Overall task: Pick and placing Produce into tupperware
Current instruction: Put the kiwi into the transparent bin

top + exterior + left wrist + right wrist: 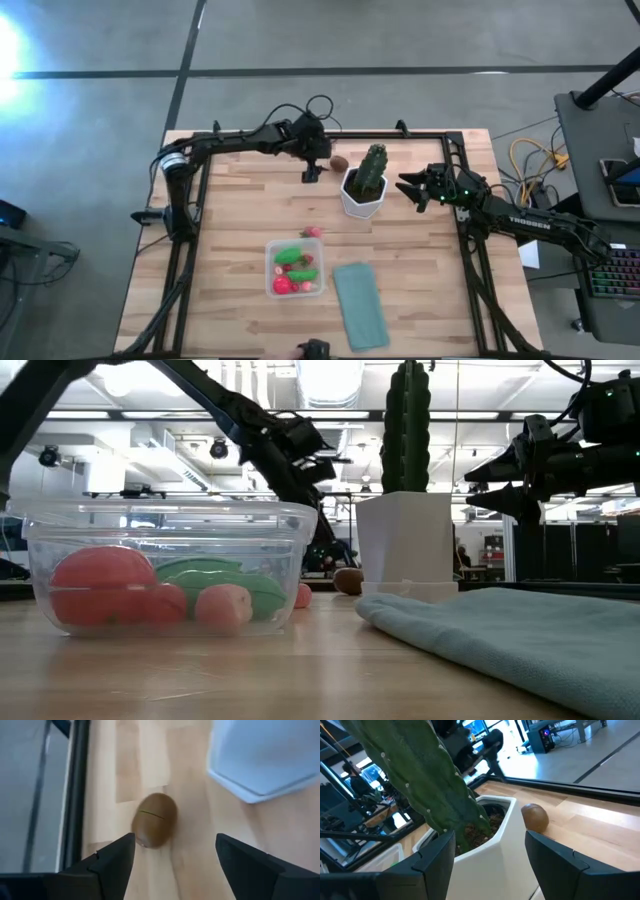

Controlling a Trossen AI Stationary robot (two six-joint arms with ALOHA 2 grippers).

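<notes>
The clear square tupperware stands near the table's near edge. It holds a red round piece, a green elongated piece and small pink-red pieces. One tiny pink piece lies on the table just beyond it. A brown round piece rests on the wood near the far edge, beside the white pot. My left gripper hovers open just left of it, touching nothing. My right gripper is open in the air, right of the pot.
A tall green cactus in a white pot stands between the two grippers. A flat teal cloth lies right of the tupperware. The black frame rail runs along the far edge behind the brown piece.
</notes>
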